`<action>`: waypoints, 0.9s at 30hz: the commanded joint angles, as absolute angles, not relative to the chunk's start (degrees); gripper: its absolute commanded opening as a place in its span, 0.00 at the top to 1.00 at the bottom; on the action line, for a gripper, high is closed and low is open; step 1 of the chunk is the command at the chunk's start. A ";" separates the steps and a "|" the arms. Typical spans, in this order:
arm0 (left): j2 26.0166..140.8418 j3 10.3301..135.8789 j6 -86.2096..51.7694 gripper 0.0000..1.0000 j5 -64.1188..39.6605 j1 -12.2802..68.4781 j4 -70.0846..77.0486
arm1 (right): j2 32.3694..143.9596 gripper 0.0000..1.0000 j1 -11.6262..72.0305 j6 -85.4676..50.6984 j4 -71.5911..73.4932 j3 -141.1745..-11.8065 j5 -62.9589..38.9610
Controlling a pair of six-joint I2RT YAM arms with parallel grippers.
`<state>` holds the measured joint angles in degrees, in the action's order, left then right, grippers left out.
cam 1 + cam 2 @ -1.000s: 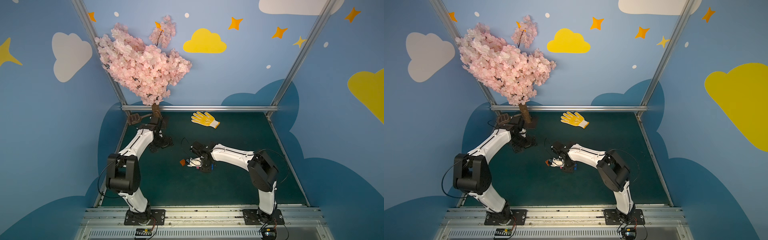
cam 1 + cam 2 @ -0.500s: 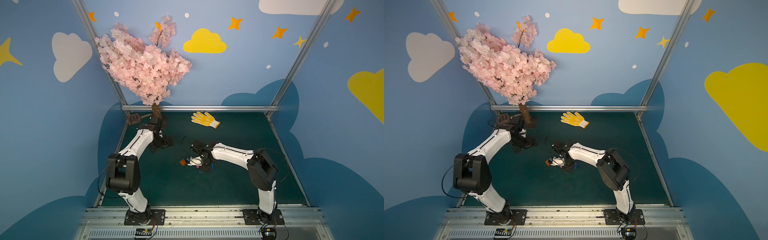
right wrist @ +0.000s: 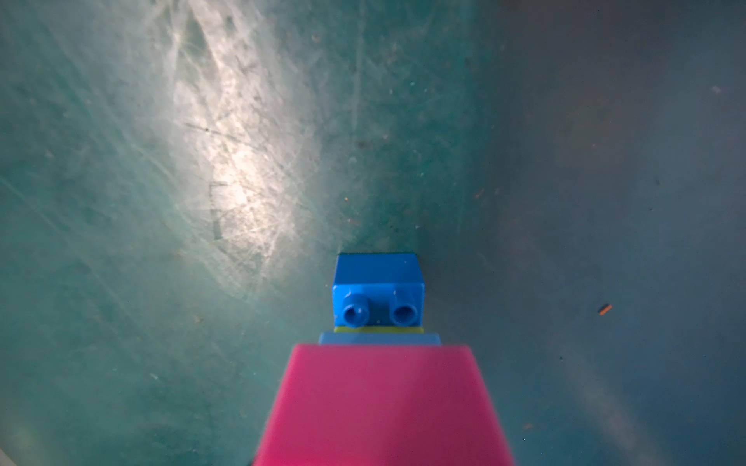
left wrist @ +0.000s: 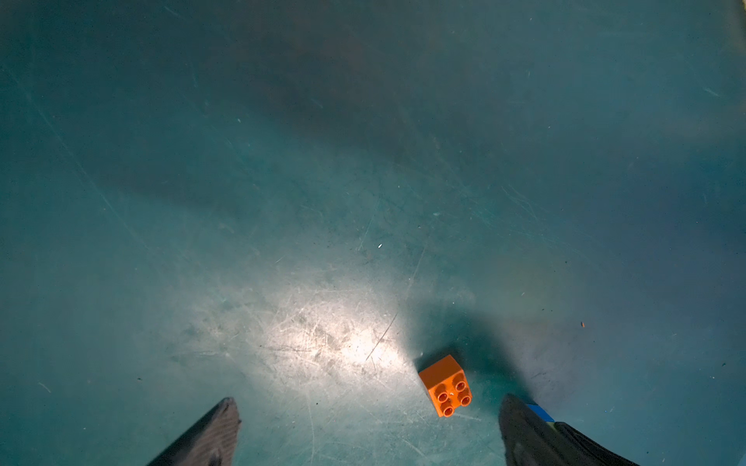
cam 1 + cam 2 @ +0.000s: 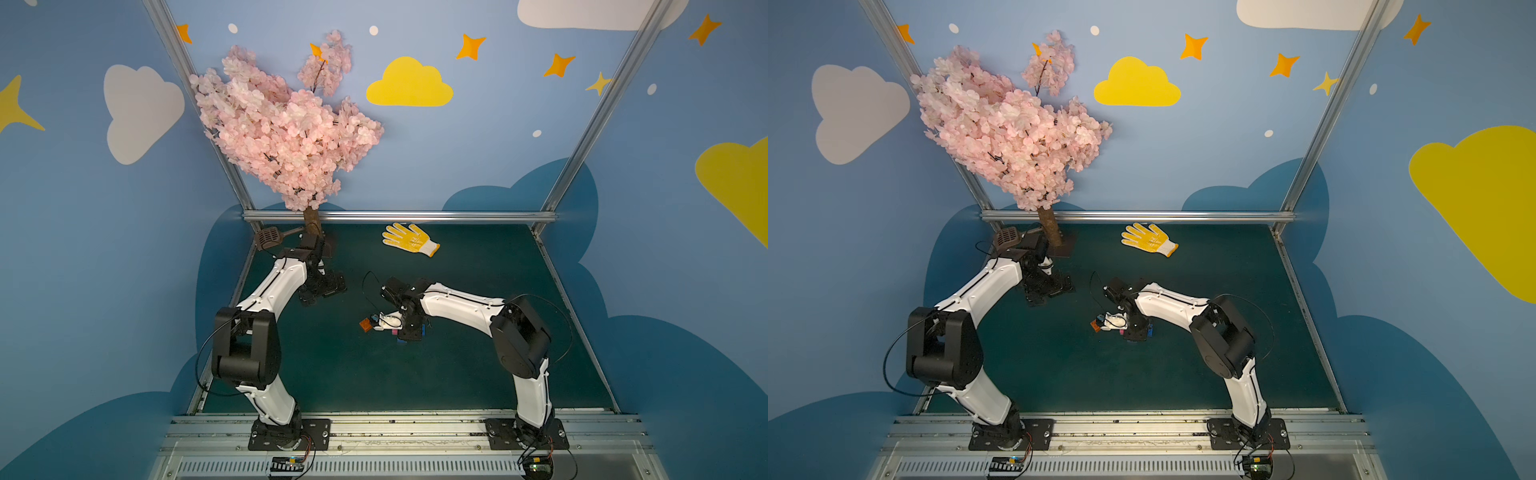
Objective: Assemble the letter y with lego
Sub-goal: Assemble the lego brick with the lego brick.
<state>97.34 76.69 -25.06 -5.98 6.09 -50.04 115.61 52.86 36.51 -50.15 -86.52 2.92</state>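
Lego (image 3: 383,399) Y is mostly built: pink, light blue, green and dark blue joined, apparently pinched at the pink end by the right fingers (image 5: 409,331). Orange brick (image 4: 445,385) sits loose nearby, unattached. Left fingers (image 4: 210,435) spread wide, empty, well away. Left wrist view shows orange; right wrist view doesn't

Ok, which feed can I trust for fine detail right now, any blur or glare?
Right wrist view: the pink brick fills the foreground out of focus, the dark blue brick beyond it is sharp, glare washes the mat. Left wrist view: orange brick crisp beside a glare patch, far mat dim. In both top views the lego is tiny.
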 commanded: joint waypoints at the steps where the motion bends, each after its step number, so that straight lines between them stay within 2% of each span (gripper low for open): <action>1: 96.62 76.29 -24.80 0.00 -6.59 5.76 -50.19 | 119.56 1.00 52.12 36.84 -48.51 -86.34 2.94; 10: 96.50 76.24 -24.87 0.00 -6.94 5.63 -49.92 | 119.69 1.00 52.12 33.25 -45.79 -82.12 -0.21; 21: 96.59 76.20 -24.80 0.00 -6.77 5.54 -49.92 | 119.90 1.00 52.11 32.57 -45.97 -83.20 0.46; 27: 96.71 76.25 -24.89 0.00 -6.90 5.45 -49.83 | 117.95 1.00 51.78 30.72 -47.42 -85.77 -3.86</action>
<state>97.34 76.69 -25.06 -6.28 5.87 -49.67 115.42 51.94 32.69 -49.23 -85.86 -1.10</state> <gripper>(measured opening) 0.999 0.348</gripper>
